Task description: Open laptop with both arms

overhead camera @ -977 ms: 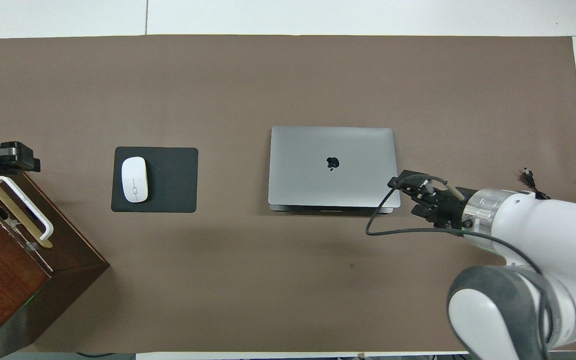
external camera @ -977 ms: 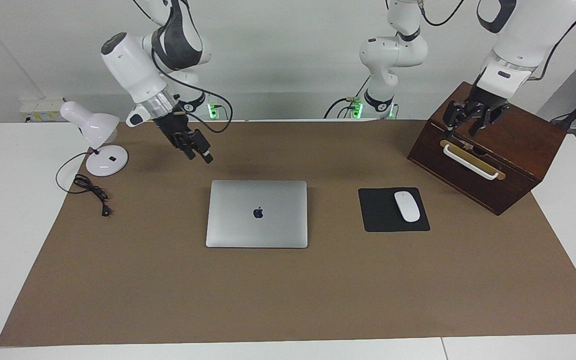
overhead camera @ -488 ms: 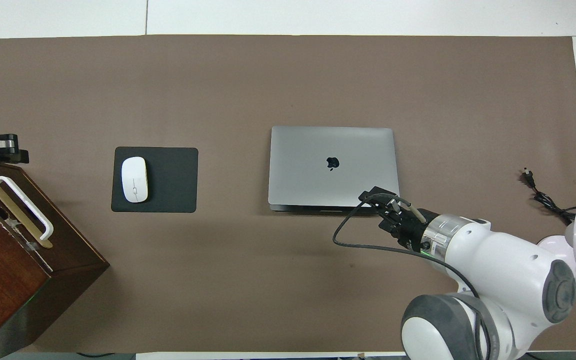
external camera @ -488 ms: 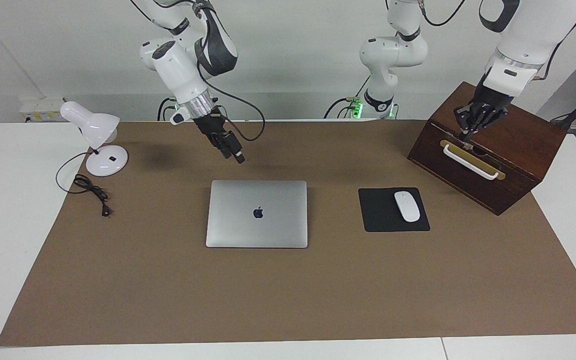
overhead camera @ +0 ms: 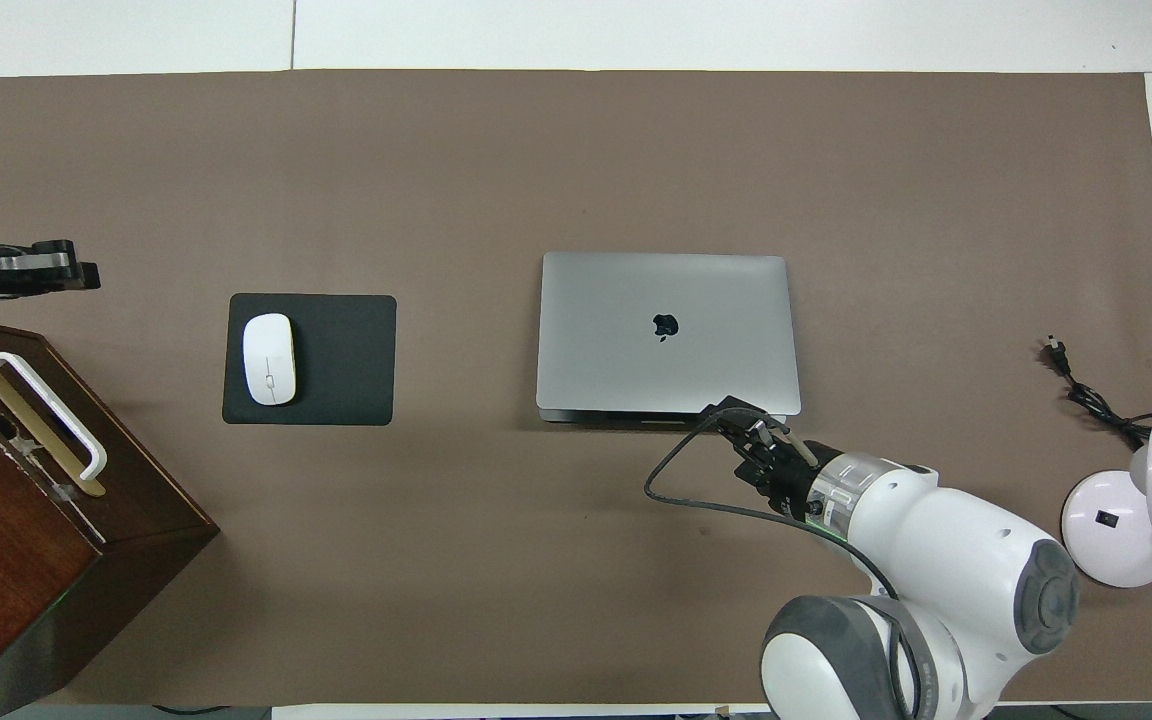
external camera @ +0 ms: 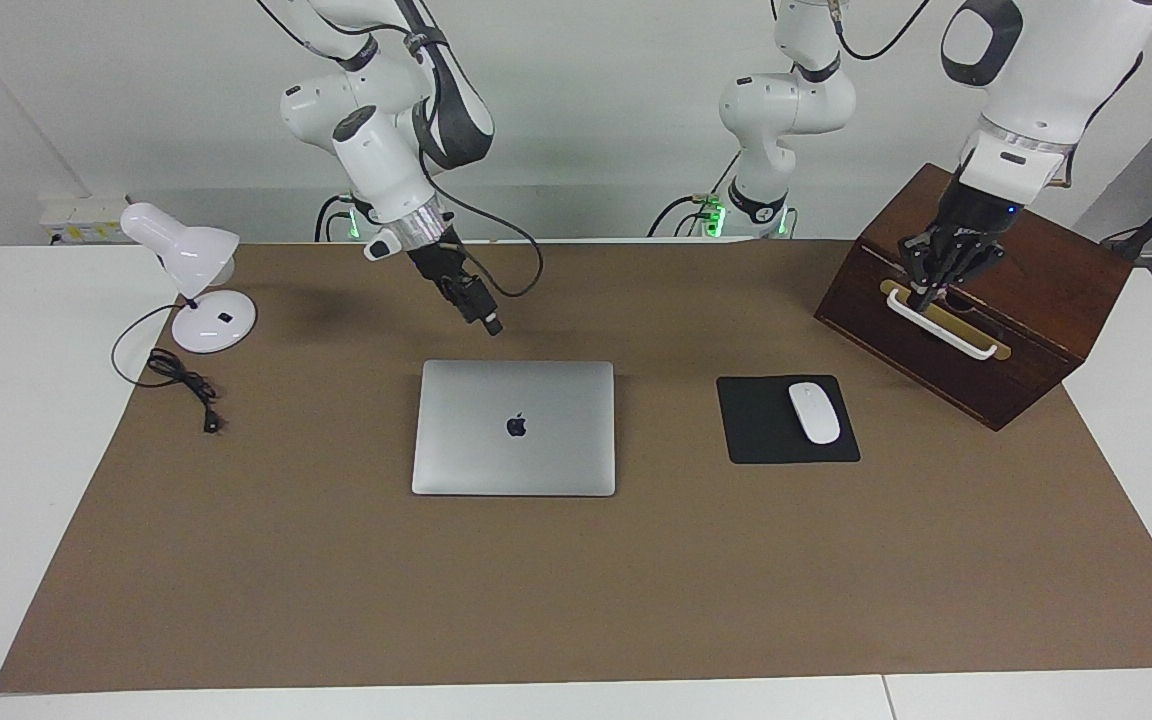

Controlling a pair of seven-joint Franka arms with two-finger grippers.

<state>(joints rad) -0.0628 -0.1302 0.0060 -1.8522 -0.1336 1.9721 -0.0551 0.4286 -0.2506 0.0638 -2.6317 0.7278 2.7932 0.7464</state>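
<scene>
Table [external camera: 336,600]: brown mat, laptop [external camera: 514,428] lid shut.
Right gripper [external camera: 492,325]: over mat beside robot-side edge; fingers — can't tell.
Left gripper [external camera: 921,292]: fingers closed, high over mat by box corner.
Tip: I'd hook lid lip gently.

Silver laptop [external camera: 514,428] shut, flat, mid-table.

white arms [external camera: 376,150], dark joints, black cables
</scene>
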